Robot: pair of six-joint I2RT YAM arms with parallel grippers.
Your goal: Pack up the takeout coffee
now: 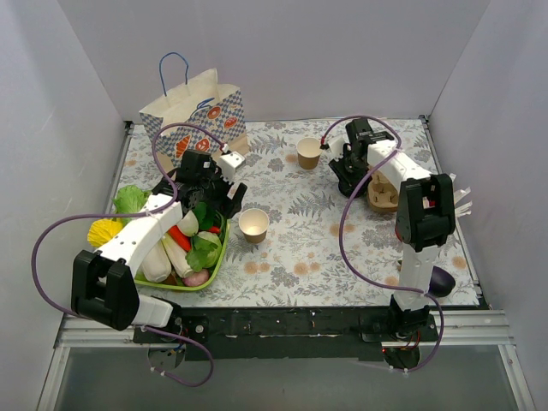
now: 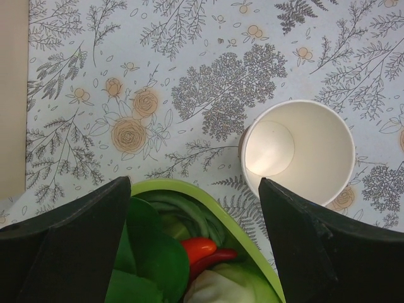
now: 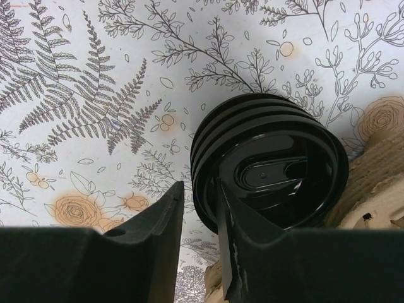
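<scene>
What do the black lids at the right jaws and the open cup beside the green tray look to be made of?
The black lids look like glossy moulded plastic, with sharp highlights and crisp stacked rims. The cup looks like paper, perhaps coated: a white inside with a soft sheen and a thin rolled rim.

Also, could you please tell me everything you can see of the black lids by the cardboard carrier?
The black lids are round, glossy plastic, seemingly several nested, their rims showing as ridges. The stack stands tipped on edge on the floral table cover, its face with an oval recess toward the right wrist camera. Its right side lies against the brown cardboard carrier. The right pincer straddles its lower left rim.
</scene>
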